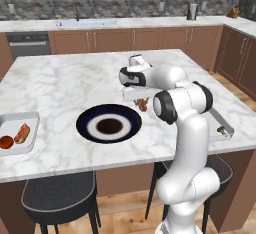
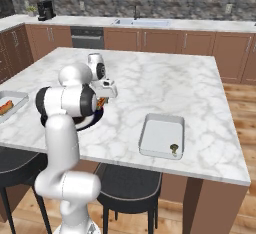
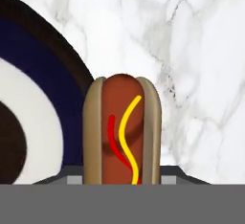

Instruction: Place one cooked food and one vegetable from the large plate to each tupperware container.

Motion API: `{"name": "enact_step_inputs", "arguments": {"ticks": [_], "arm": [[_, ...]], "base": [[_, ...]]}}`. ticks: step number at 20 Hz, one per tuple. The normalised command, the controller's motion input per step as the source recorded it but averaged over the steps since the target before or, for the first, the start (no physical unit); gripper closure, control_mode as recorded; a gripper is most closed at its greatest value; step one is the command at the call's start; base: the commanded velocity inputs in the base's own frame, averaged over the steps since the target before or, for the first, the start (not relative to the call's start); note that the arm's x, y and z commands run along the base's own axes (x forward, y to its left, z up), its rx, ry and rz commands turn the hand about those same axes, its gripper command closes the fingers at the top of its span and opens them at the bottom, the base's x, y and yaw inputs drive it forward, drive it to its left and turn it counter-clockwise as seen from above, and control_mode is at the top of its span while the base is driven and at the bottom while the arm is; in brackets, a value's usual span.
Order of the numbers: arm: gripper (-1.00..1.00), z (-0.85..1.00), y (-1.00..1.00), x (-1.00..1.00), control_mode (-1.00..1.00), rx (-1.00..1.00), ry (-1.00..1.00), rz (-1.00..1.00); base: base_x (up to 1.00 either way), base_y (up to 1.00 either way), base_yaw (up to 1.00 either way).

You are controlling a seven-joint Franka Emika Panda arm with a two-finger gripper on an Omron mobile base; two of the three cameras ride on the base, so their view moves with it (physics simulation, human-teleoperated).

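The gripper [image 1: 142, 103] had its jaws clamped on a hot dog [image 3: 122, 131], above the right rim of the large plate [image 1: 109, 123]. A loose hold could drop it before the right-hand container [image 2: 162, 137].

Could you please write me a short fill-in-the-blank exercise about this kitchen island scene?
1. The end effector holds a ____.
2. The large plate rests on a ____ countertop.
3. The left container holds a hot dog and a ____.
4. The right container holds ____ small item.

Missing words: hot dog; marble; tomato; one
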Motion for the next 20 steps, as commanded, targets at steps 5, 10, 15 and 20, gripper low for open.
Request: {"name": "enact_step_inputs", "arguments": {"ticks": [5, 10, 15, 20], "arm": [[1.0, 0.1, -1.0, -0.2, -1.0, -0.16, 0.13, 0.27], [1.0, -0.08, -1.0, -0.08, -1.0, -0.1, 0.32, 0.04], [1.0, -0.06, -1.0, 0.0, -1.0, 0.05, 0.39, -0.05], [1.0, 0.18, -0.95, -0.13, -1.0, 0.22, 0.31, -0.09]], "base": [[0.0, 0.0, 0.0], [0.0, 0.0, 0.0], [0.0, 0.0, 0.0], [0.0, 0.0, 0.0]]}}
